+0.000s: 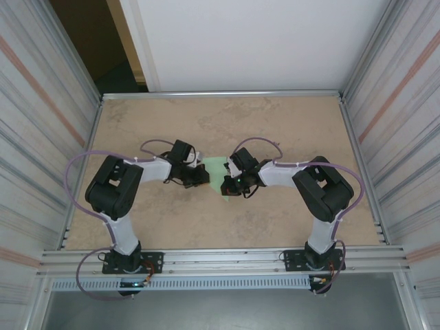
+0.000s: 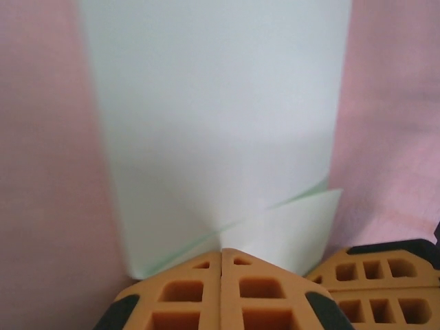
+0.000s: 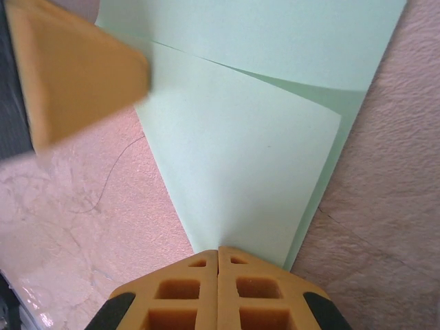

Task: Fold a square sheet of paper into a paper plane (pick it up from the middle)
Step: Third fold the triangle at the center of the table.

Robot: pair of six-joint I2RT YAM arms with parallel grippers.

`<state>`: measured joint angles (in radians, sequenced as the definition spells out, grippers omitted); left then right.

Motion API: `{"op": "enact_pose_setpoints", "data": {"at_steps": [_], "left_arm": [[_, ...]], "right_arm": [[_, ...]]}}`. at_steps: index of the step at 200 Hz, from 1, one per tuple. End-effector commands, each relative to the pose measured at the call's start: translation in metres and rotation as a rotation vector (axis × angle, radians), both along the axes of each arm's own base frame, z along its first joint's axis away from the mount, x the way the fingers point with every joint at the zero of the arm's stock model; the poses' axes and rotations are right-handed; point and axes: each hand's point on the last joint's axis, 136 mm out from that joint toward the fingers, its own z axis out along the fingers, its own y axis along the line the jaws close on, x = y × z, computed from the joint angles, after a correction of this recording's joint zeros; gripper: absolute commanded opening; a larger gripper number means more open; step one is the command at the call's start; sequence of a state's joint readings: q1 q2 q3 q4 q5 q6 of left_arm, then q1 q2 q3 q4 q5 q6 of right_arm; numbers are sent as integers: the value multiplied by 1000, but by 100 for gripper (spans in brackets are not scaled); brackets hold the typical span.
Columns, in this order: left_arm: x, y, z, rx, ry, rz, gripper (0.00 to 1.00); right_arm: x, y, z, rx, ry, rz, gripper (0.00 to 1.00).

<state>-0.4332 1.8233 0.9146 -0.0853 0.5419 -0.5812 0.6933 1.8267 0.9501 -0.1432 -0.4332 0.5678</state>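
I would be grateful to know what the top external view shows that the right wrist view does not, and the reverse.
From above: the black-and-grey left arm and right arm whole, bases on the aluminium rail. From the right wrist: the folded flap's edge and a thin dark vein in the tabletop. In both: the pale mint-green sheet of paper, the tan marbled table, the shut right tool and the left tool.
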Motion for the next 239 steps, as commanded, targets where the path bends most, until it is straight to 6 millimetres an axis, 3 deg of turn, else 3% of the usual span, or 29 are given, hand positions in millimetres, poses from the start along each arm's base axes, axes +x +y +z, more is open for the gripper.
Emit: {"op": "enact_pose_setpoints", "data": {"at_steps": [1,22,46,90,115,143,166,239], "left_arm": [[11,48,-20,156,12,80,2],[20,57,-11,171,-6,98,3],[32,57,14,164,-55,104,3],[38,50,64,73,-134,157,8],[27,42,73,-39,-121,202,17],[12,36,66,-146,-63,261,33],[4,30,58,-206,-18,283,44],[-2,18,40,-210,38,266,46]], "right_arm": [[-36,-48,-51,-211,159,-13,0],[-33,-45,-47,-199,151,-20,0],[-23,-36,-32,-158,116,-25,0],[16,-4,43,37,-63,-78,17],[36,-1,68,85,-139,-178,23],[50,-10,58,79,-133,-342,28],[53,-5,46,98,-91,-401,29],[62,-1,24,38,-65,-403,31]]}}
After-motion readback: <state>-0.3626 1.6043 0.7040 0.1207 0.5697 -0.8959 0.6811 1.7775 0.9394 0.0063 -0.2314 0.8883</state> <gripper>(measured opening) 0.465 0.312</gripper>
